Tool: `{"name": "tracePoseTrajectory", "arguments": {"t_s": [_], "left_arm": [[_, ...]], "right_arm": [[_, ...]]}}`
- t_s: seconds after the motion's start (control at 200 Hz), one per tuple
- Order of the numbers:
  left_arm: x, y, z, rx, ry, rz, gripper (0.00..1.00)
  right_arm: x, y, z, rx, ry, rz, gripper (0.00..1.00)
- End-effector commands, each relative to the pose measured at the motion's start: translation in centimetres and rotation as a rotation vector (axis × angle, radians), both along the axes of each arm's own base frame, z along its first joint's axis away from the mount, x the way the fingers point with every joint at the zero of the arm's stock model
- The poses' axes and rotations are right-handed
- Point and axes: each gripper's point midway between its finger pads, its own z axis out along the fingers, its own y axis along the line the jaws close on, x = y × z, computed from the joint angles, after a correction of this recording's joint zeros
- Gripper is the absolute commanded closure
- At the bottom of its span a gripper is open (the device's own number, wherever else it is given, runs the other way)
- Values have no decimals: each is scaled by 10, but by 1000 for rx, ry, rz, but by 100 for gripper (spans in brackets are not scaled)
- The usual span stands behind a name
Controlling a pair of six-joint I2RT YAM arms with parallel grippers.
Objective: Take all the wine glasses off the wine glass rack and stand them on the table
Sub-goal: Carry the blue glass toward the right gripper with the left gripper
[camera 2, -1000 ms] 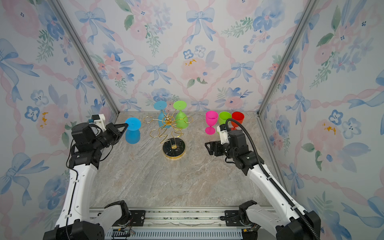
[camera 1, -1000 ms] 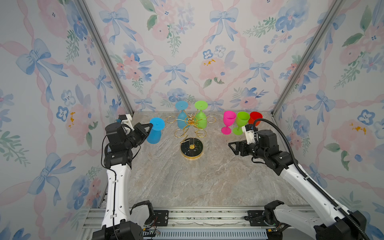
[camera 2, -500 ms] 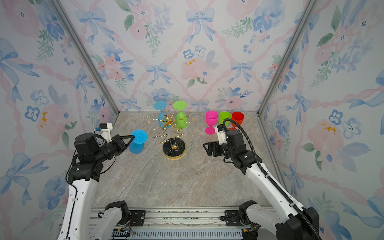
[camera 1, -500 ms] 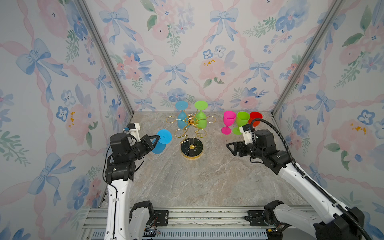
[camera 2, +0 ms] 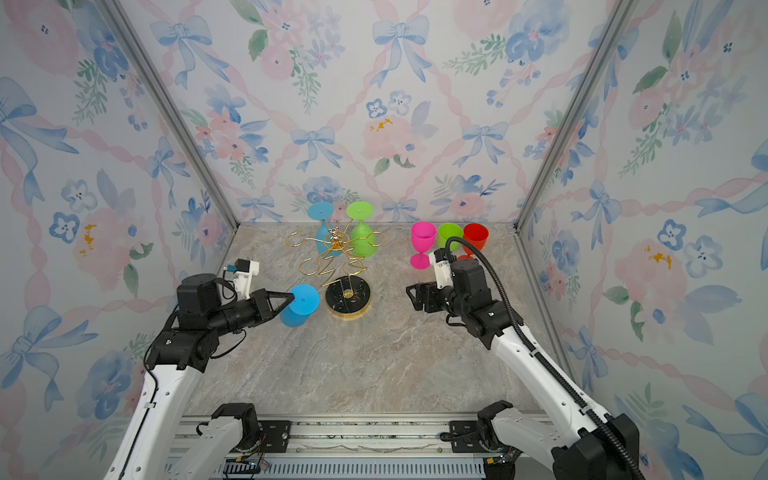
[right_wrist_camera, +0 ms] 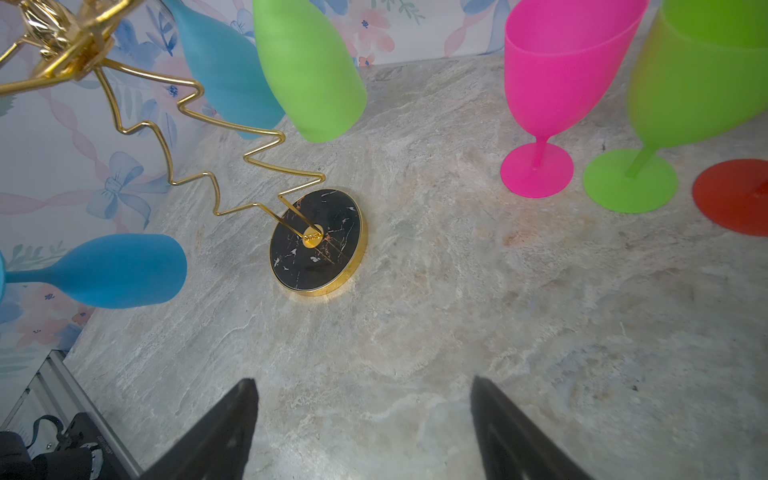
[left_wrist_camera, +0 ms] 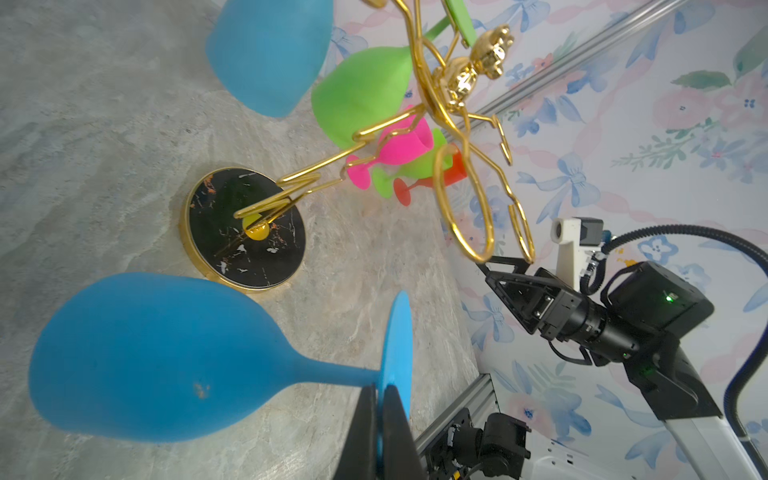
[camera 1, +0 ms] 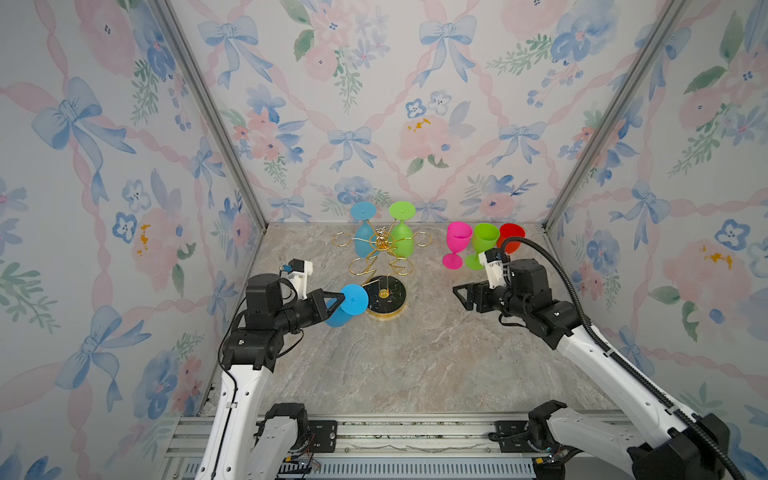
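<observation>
**Change from the earlier frames:** the left gripper [camera 1: 340,298] has carried the blue wine glass [camera 1: 347,309] away from the left wall and forward. It now sits just beside the base of the wine glass rack [camera 1: 392,293]. The right gripper [camera 1: 459,296] has barely shifted.

**Grip:** the left jaws are closed flat on the glass's foot disc (clearest in the left wrist view). The right jaws stand wide apart, holding nothing.

**Orientation:** the glass is off the rack and inverted, foot uppermost and bowl down. Its long axis is tilted, with the bowl leaning toward the left arm.

**Count:** one rack, six glasses.
- Held: the blue wine glass.
- On the rack, inverted: hanging blue glass [camera 1: 363,245], hanging green glass [camera 1: 402,245].
- Upright in a row at the back right of the tabletop [camera 1: 415,361]: pink glass [camera 1: 458,241], standing green glass [camera 1: 484,241], red glass [camera 1: 513,235].
</observation>
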Motion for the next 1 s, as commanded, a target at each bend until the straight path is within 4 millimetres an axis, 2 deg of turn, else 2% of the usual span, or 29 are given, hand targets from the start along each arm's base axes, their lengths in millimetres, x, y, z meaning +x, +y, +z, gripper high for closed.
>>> {"name": "tracePoseTrajectory", "arguments": {"t_s": [0.0,0.265,0.525,0.695,0.875,0.995], "left_arm": [[-16,-23,16,-18,-52,-146,100],[-48,-62,18,-16,-53,-302,100],[-63,-99,21,89,-104,-367,100],[-79,-142,25,97,-194,-465,100],[-93,-192,17,114,-211,-589,100],[-98,-219,16,159,-239,-640,100]], "right_arm": [[2,4,11,7,-13,-8,18],[4,8,9,-2,-7,-8,18],[10,-3,5,-43,8,-78,18],[11,-16,3,-81,21,-141,17],[9,-34,1,-120,57,-201,17],[7,-51,-3,-132,86,-251,17]]}}
